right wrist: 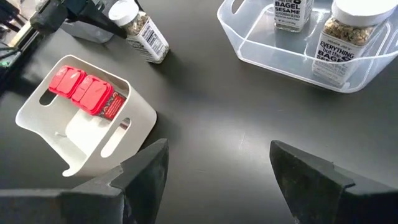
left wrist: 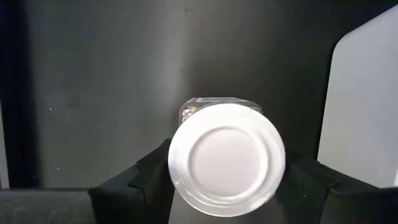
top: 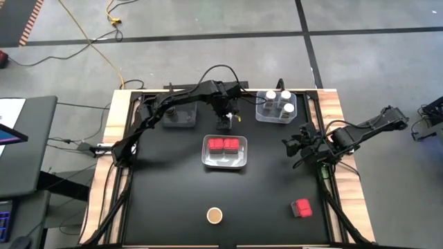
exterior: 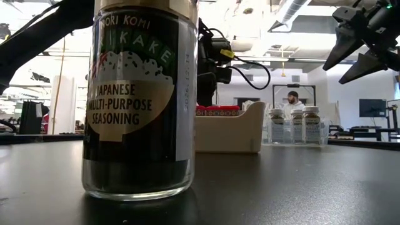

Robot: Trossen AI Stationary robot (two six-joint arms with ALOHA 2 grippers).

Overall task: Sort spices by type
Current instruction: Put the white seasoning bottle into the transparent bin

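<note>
My left gripper [top: 223,122] is shut on a white-lidded spice jar [right wrist: 142,32] between the far grey tray [top: 178,117] and the clear tray [top: 275,106], which holds three white-lidded jars. A white tray [top: 225,163] at mid-table carries two red blocks [top: 225,144]. A third red block [top: 302,208] lies near the table's right near corner. One brown-topped jar [top: 214,216] stands upright at the near edge and fills the low view [exterior: 137,100]. My right gripper [top: 294,146] hangs open above bare table, right of the white tray. My left gripper pinches the jar at its lid end [left wrist: 227,158], one finger [left wrist: 149,177] on each side of the white lid. The jar is about upright, its body [right wrist: 151,42] straight down below the fingers. Whether its base touches the table I cannot tell.
The white tray's wall [left wrist: 367,93] stands close beside the held jar. Bare black tabletop lies between the white tray and the near edge [top: 263,200]. A person [exterior: 292,98] sits in the room beyond the table.
</note>
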